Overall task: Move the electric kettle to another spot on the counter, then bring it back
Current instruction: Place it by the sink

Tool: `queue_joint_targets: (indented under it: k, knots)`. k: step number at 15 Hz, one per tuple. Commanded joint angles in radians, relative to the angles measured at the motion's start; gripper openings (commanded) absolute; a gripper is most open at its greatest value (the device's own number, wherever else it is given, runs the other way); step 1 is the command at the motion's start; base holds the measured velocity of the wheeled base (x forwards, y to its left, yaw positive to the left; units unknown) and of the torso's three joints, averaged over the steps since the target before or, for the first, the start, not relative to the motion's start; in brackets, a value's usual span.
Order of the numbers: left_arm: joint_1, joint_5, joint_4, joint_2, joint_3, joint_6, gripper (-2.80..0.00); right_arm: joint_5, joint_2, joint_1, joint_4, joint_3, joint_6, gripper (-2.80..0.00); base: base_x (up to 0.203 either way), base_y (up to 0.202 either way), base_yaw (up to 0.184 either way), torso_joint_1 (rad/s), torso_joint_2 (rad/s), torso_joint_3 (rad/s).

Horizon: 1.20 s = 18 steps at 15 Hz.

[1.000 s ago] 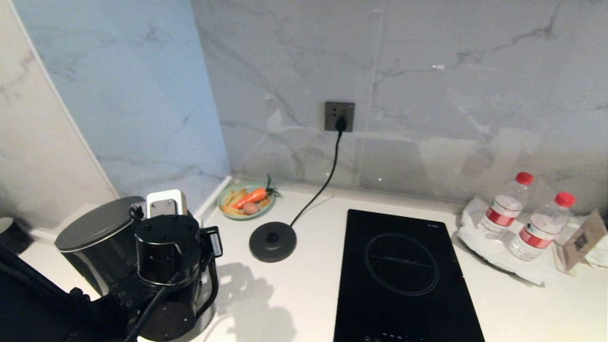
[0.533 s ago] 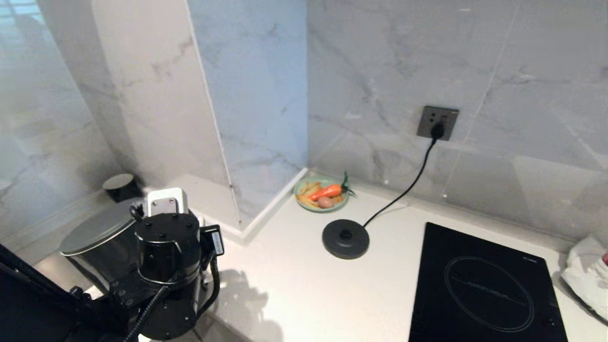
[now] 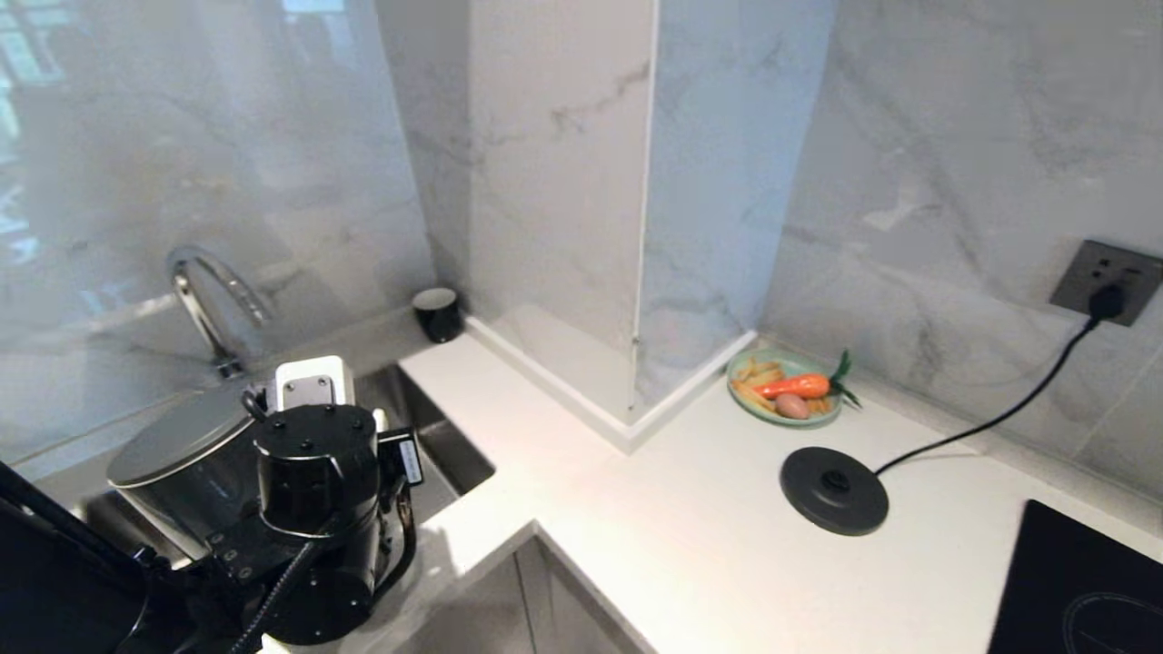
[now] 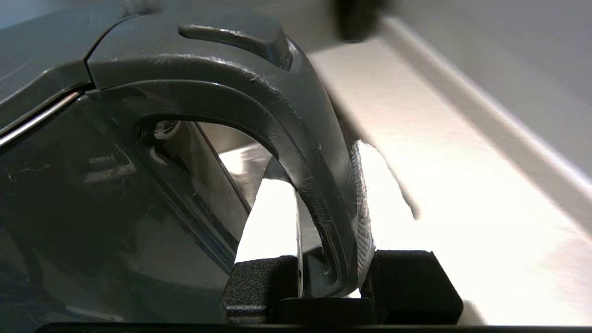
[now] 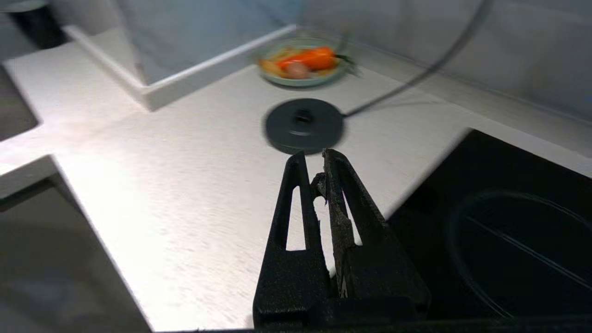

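Gripping the kettle [image 3: 195,463] by its handle [image 4: 296,152], the left gripper [image 4: 323,222] held it off its base [image 3: 833,489], at eight o'clock over the sink [image 3: 436,436], not yet set down or returned; the right gripper [image 5: 314,178], fingers together, hung empty over the counter [image 3: 690,536]

The left arm [image 3: 313,518] is glossy black, a drum-shaped wrist housing ringed with small dark screws, a white block with a grey metal plate on top, a white label at its side and a black cable looping below. The right claw [image 5: 319,173] has matte black, rough-textured tapering fingers with long slots.
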Motion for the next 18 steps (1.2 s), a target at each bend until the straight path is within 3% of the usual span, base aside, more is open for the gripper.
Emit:
queue_joint_targets:
  k: [1,8,11,15,18]
  knots:
    - [0.004,0.004,-0.007,0.002,0.001,-0.001,-2.8,0.0,0.0,0.0,0.0,0.0,0.0,-2.8,-0.002,-0.008,0.177,-0.006,0.01,-0.001]
    - [0.077,-0.008,-0.007,0.023,-0.027,0.005,-2.8,0.0,0.0,0.0,0.0,0.0,0.0,-2.8,0.001,-0.009,0.15,-0.001,0.01,0.002]
    - [0.11,-0.01,-0.007,0.045,-0.044,0.007,-2.8,0.0,0.0,0.0,0.0,0.0,0.0,-2.8,0.0,0.0,0.0,0.0,0.0,0.0]
    - [0.206,-0.032,-0.018,0.079,-0.044,0.013,-2.8,0.0,0.0,0.0,0.0,0.0,0.0,-2.8,0.0,0.0,0.0,0.0,0.0,0.0]
    - [0.253,-0.049,-0.095,0.134,-0.037,0.018,-2.8,0.0,0.0,0.0,0.0,0.0,0.0,-2.8,0.0,0.0,0.0,0.0,0.0,0.0]
